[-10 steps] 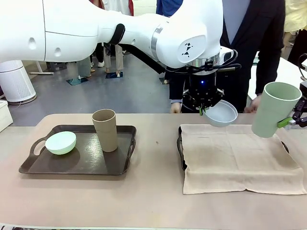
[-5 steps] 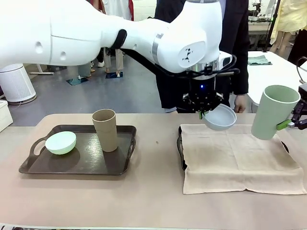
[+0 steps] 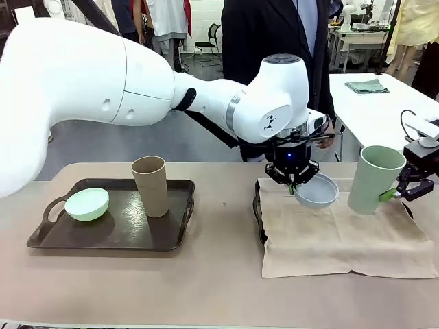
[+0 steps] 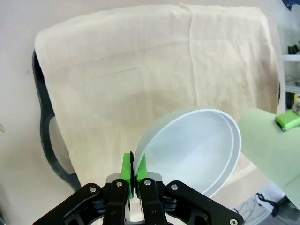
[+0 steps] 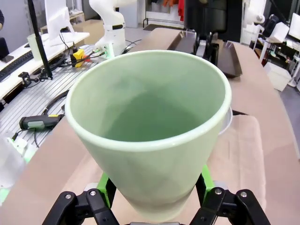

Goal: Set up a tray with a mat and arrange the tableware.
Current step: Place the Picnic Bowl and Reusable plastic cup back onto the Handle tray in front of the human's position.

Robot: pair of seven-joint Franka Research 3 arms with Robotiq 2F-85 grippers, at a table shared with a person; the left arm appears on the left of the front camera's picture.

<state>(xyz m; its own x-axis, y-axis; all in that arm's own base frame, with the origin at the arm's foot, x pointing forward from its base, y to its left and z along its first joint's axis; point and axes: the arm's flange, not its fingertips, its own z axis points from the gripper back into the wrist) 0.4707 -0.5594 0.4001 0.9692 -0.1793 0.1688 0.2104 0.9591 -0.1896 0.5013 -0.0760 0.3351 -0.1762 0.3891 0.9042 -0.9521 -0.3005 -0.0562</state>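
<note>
My left gripper (image 3: 293,182) is shut on the rim of the white-grey bowl (image 3: 316,191), tilted just above the beige mat (image 3: 339,229) that covers the right tray (image 3: 258,212). From the left wrist the bowl (image 4: 194,152) hangs over the mat (image 4: 140,70), pinched between the green pads (image 4: 125,168). My right gripper (image 3: 396,191) is shut on the pale green cup (image 3: 371,179), upright at the mat's far right; the cup (image 5: 150,126) sits between its fingers (image 5: 105,187). The tan cup (image 3: 150,186) and mint bowl (image 3: 87,204) sit on the left tray (image 3: 110,236).
A person in dark clothes (image 3: 274,41) stands at the far side of the table, one hand (image 3: 328,123) behind my left wrist. Bare tabletop (image 3: 226,205) lies between the two trays. A second table (image 3: 374,103) stands behind at the right.
The left gripper has lowered the white-grey bowl toward the mat. The right gripper has brought the pale green cup down and slightly left, more upright. The person has shifted left.
</note>
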